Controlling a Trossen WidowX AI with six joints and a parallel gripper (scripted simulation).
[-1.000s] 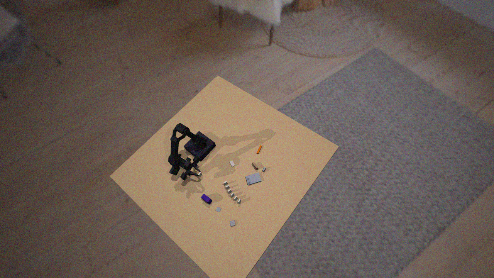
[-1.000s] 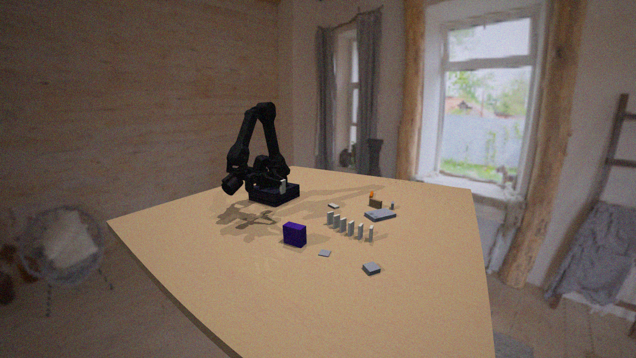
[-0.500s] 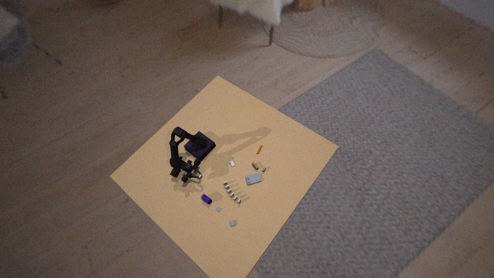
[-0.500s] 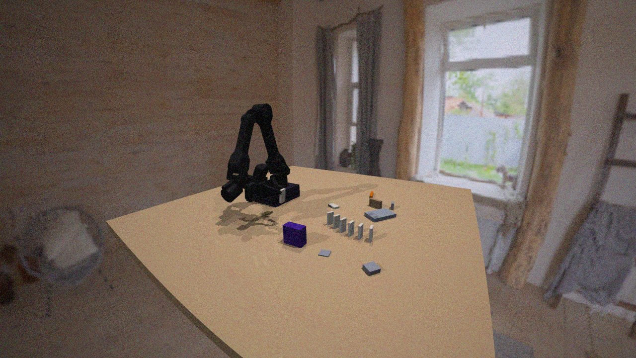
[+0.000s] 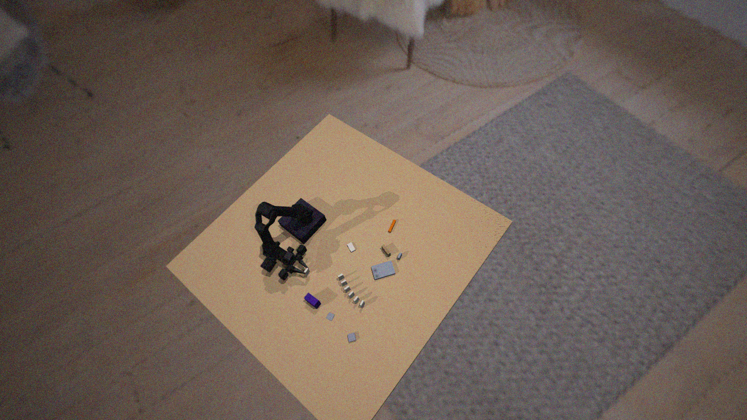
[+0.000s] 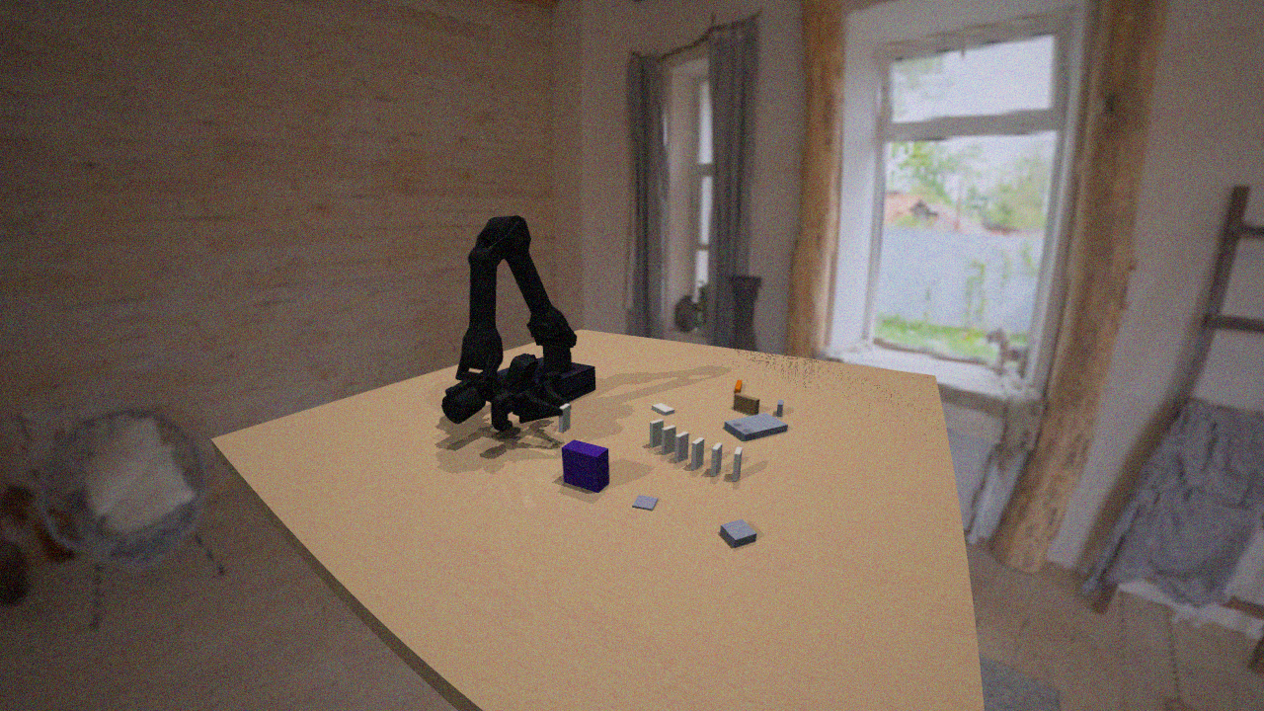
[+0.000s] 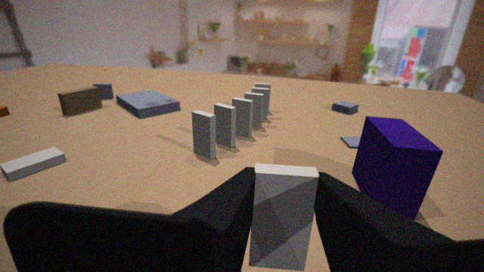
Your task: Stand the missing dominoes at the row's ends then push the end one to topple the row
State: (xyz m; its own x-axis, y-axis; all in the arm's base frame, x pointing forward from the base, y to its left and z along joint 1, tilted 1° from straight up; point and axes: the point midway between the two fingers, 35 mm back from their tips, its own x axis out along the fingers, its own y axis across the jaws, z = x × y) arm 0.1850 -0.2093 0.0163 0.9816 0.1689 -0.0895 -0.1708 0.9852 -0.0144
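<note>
My gripper (image 5: 306, 270) (image 6: 564, 418) (image 7: 283, 179) is shut on a white domino (image 7: 281, 223), held upright between the fingertips, on the arm's side of the row. In the exterior view it is low over the table; whether its foot touches cannot be told. Several white dominoes stand in a slightly curved row; the nearest standing domino (image 5: 341, 276) (image 6: 656, 432) (image 7: 204, 134) is ahead and left of the held one in the wrist view, apart from it. The far end domino (image 5: 362, 303) (image 6: 737, 464) stands too. Another white domino (image 5: 351, 247) (image 6: 663, 409) (image 7: 33, 164) lies flat left of the row.
A purple block (image 5: 312, 300) (image 6: 585, 465) (image 7: 395, 166) stands close on the right in the wrist view. Beyond are a thin grey tile (image 5: 330, 316) (image 6: 645, 503) and a grey block (image 5: 351, 337) (image 6: 738, 533). Left of the row are a grey slab (image 5: 383, 269) (image 7: 147, 103), a brown block (image 7: 80, 101) and an orange stick (image 5: 391, 226).
</note>
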